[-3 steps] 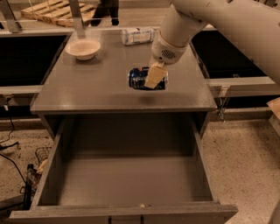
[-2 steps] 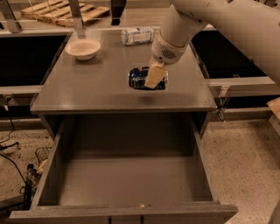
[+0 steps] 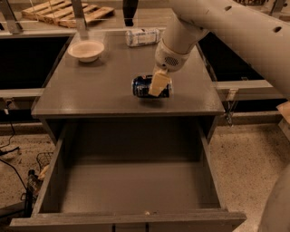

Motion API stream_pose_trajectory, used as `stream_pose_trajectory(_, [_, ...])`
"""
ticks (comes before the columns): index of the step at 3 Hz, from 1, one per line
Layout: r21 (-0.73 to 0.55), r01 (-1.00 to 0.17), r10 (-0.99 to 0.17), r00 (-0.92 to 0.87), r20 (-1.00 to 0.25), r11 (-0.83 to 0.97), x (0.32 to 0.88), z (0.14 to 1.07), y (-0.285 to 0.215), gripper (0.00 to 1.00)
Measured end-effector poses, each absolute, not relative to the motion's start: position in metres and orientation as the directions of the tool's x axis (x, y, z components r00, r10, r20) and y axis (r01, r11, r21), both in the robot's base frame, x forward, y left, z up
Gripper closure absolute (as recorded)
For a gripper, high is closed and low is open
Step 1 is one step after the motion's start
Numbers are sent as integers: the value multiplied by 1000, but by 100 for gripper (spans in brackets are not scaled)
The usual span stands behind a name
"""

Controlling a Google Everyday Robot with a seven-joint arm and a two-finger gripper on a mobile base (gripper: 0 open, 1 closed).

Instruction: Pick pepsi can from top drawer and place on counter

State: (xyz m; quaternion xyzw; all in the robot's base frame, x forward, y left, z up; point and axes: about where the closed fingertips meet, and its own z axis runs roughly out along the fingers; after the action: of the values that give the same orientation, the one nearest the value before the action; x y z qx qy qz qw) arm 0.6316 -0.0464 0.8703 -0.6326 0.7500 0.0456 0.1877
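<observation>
The pepsi can (image 3: 143, 86), dark blue with white markings, is held on its side just above the counter (image 3: 99, 90), a little right of the middle and close to the front edge. My gripper (image 3: 157, 84) comes down from the upper right on the white arm, and its pale fingers (image 3: 158, 83) stand around the can's right half. The top drawer (image 3: 131, 186) is pulled wide open below the counter, and its grey floor is bare.
A white bowl (image 3: 86, 50) stands at the counter's back left. A clear plastic bottle with a white label (image 3: 142, 36) lies at the back, behind the gripper. Wooden pallets (image 3: 68, 12) sit on the floor beyond. Cables and a wire basket (image 3: 43, 161) lie left of the drawer.
</observation>
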Motion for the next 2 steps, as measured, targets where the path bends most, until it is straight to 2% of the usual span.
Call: stream_pose_trajectory(2, [-111,-971,-924,-163,-346,213,663,861,-45,100])
